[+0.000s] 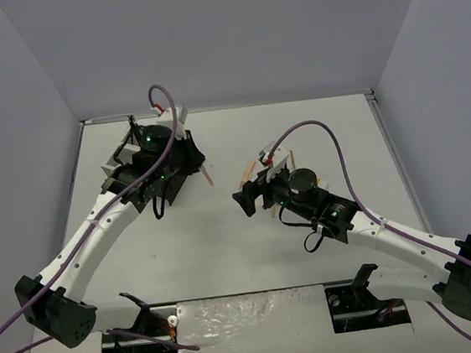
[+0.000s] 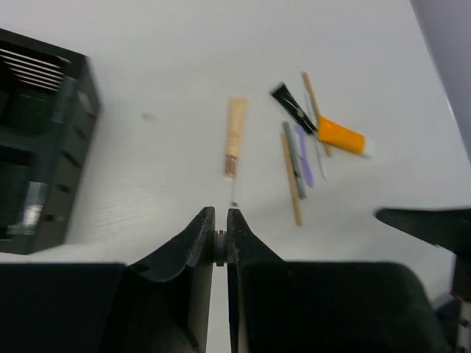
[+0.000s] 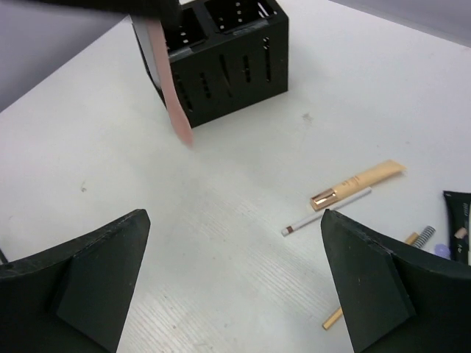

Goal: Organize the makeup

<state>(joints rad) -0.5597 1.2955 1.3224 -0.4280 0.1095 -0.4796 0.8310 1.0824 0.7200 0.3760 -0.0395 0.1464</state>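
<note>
Starting out: left gripper (image 2: pixel 219 213) clenched, apparently on pink pencil (image 3: pixel 171 88) by box (image 3: pixel 235 66); right gripper (image 3: pixel 232 217) released, empty; other makeup (image 2: pixel 338 134) loose on table (image 2: pixel 147 73).

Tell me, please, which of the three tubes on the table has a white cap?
The orange tube; the beige tube has a gold cap, and the black tube has no white cap.

Plain pale grey-lilac walls (image 1: pixel 221 35) fill the top and both sides of the frame, closing in a flat white wood-grain table (image 1: pixel 227 253) under soft, even light.
</note>
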